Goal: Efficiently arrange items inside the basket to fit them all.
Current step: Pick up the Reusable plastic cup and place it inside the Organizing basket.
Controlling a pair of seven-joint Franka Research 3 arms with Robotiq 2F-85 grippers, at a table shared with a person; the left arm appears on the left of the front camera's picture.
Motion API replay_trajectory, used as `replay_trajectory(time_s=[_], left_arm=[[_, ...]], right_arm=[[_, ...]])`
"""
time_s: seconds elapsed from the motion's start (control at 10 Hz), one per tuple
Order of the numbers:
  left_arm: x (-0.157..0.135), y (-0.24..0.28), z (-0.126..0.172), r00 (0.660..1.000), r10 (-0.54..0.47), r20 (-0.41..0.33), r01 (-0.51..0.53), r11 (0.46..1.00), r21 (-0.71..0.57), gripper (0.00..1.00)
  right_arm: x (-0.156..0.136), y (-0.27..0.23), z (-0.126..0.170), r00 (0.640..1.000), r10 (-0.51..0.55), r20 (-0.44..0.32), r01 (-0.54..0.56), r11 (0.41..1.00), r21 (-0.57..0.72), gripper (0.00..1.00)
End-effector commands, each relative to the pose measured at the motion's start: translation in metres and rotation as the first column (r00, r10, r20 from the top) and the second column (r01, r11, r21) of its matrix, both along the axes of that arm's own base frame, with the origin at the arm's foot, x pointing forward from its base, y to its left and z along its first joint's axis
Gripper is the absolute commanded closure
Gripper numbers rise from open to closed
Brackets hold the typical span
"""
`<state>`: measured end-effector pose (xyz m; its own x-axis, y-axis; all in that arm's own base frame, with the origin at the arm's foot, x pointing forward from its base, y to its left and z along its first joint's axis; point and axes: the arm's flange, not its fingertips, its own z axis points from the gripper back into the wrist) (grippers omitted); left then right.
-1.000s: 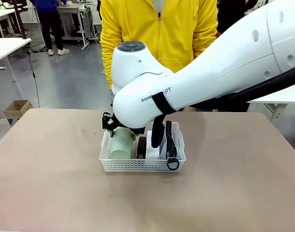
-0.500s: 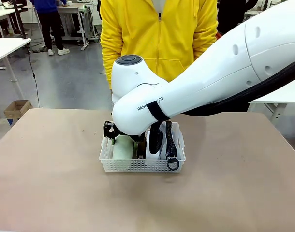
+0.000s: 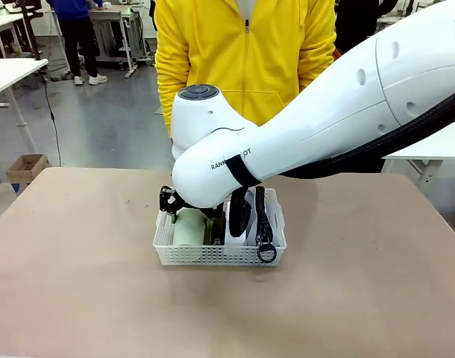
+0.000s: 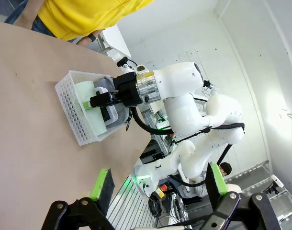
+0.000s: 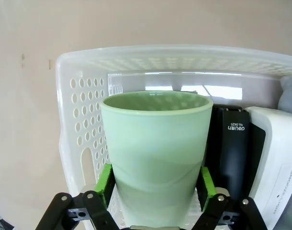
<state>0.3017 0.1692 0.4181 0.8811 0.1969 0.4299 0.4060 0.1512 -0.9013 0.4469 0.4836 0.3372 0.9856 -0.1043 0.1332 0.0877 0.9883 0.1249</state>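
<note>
my right pincer [image 5: 154, 189] grips the tall pale green plastic cup [image 5: 155, 153], lying lengthwise along the left end of the shallow white perforated plastic basket [image 3: 212, 256] beside the black stapler [image 5: 234, 153], while my left pincer [image 4: 158, 184] hangs released, well apart over the desk [image 3: 78, 283].

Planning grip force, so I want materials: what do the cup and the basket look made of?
Cup: likely plastic, possibly glazed ceramic; smooth, pale green, with a soft satin sheen and no seams showing. Basket: moulded white plastic, slightly glossy, going by its thin wall punched with regular rows of holes and its rounded rim.
</note>
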Motion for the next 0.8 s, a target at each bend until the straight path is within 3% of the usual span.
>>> replay_trajectory(time_s=[0.0,0.7], left_arm=[[-0.001,-0.002,0.003,1.000,0.012,-0.006,-0.013,1.000,-0.008,0.00],[-0.001,-0.002,0.003,1.000,0.012,-0.006,-0.013,1.000,-0.008,0.00]], right_arm=[[0.001,0.000,-0.002,1.000,0.016,-0.019,-0.016,1.000,0.004,0.00],[-0.006,-0.008,0.011,1.000,0.019,0.012,-0.019,1.000,0.018,0.00]])
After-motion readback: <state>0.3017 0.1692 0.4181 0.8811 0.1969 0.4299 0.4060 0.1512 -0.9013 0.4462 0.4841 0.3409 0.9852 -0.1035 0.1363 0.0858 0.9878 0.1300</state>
